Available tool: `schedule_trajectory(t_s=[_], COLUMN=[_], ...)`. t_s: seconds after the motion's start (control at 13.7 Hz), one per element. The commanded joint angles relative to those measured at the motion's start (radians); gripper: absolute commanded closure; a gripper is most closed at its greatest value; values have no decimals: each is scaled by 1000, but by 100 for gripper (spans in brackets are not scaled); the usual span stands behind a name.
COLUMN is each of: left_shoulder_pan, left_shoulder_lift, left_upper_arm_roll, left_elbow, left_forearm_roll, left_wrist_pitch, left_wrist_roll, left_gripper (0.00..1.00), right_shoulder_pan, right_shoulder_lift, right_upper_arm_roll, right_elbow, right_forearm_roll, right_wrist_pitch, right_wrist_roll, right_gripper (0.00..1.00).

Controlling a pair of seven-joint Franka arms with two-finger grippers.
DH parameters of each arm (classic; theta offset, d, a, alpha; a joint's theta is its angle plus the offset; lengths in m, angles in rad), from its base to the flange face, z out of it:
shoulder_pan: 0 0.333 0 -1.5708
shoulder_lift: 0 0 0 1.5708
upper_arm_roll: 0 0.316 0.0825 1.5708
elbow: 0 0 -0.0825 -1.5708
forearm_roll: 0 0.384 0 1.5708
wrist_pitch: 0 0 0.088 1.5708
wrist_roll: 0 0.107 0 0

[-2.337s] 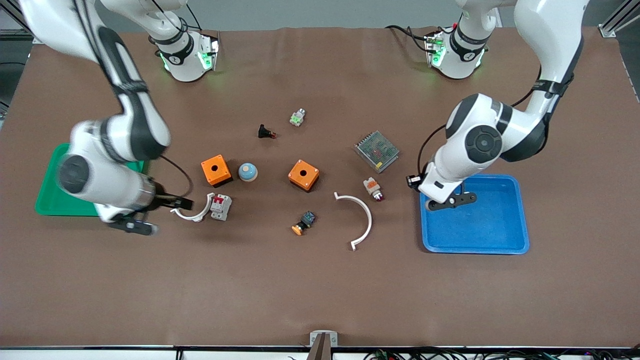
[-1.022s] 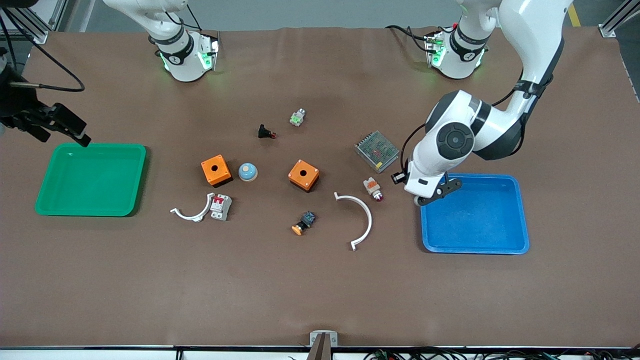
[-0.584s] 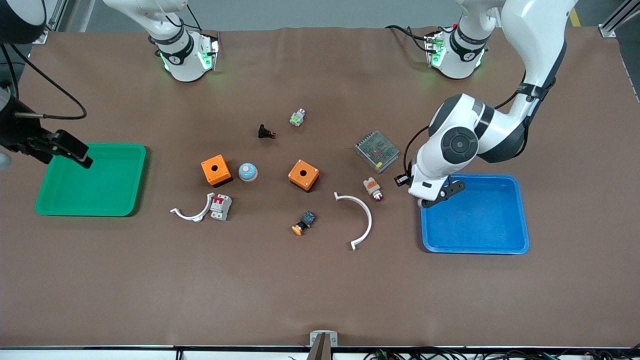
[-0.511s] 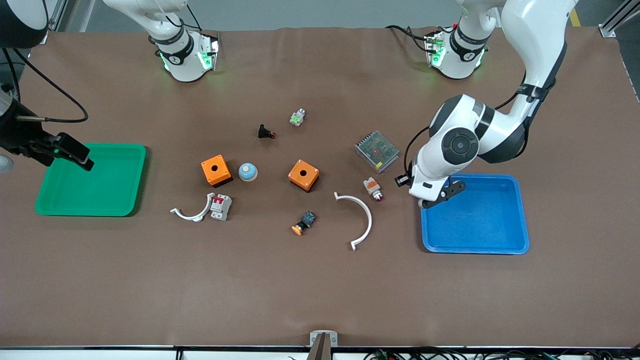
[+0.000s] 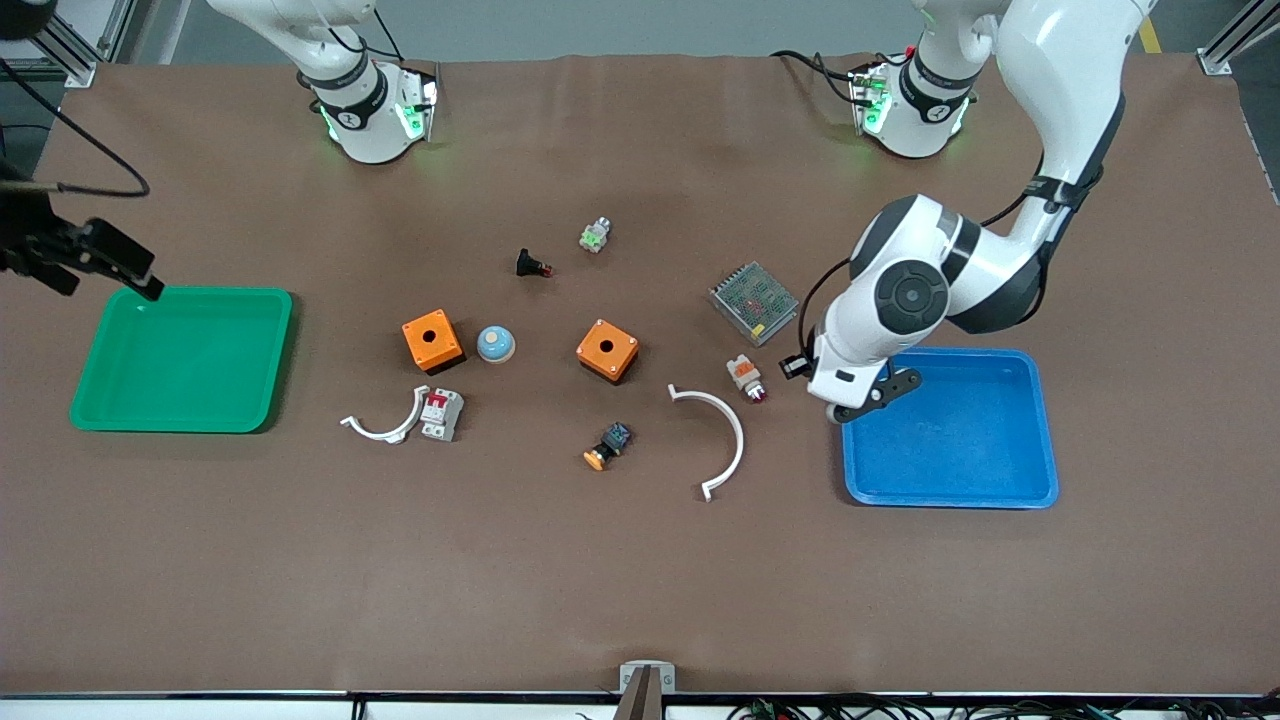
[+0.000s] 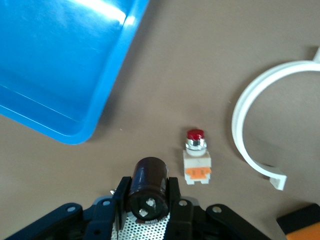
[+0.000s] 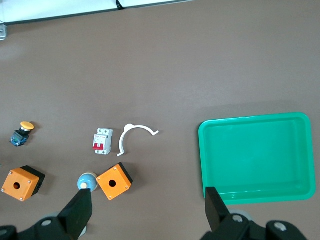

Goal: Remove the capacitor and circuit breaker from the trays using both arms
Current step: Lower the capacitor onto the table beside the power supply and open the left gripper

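the left claw (image 6: 148,200) is pinching the capacitor (image 6: 148,186) over the surface (image 5: 640,560) just beside the blue tray's (image 5: 950,497) corner. the right claw (image 7: 147,212) is hanging spread beside the green tray (image 5: 180,425). the breaker (image 5: 441,413) is lying beside a white arc (image 5: 385,428).

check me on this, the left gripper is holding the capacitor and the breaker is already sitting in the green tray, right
Not quite. The left gripper does hold the capacitor, but the breaker is not in the green tray. It lies on the table beside a small white curved piece, near one orange box. The front view shows this, and the right wrist view agrees.
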Motion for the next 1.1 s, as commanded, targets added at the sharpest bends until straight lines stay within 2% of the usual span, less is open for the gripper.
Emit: schedule_trajectory(t_s=[0.0,0.22,0.51,0.73,1.02], left_shoulder_pan=[-23,-111,-226,-267,-287], left_shoulder_lift=[40,106,196,240,286], left_upper_arm_roll=[-6,-7,-3,4,5], left_elbow=[39,76,76,65,50], left_forearm_roll=[17,10,18,26,44], left_wrist_pitch=[-2,53,203,229,229], left_wrist_roll=[-16,-39,-160,-187,-190], left_gripper=[100,99,98,92,82], right_shoulder_pan=[-17,-23,-31,-31,-26], right_shoulder_lift=[-39,2,39,74,74], right_upper_arm_roll=[8,6,8,9,9], right_elbow=[-40,53,93,136,122], right_forearm_roll=[-5,-12,-48,-57,-58], right_wrist_pitch=[-1,-2,-10,-11,-34], right_wrist_roll=[-13,-24,-27,-27,-25], right_gripper=[0,0,0,0,0])
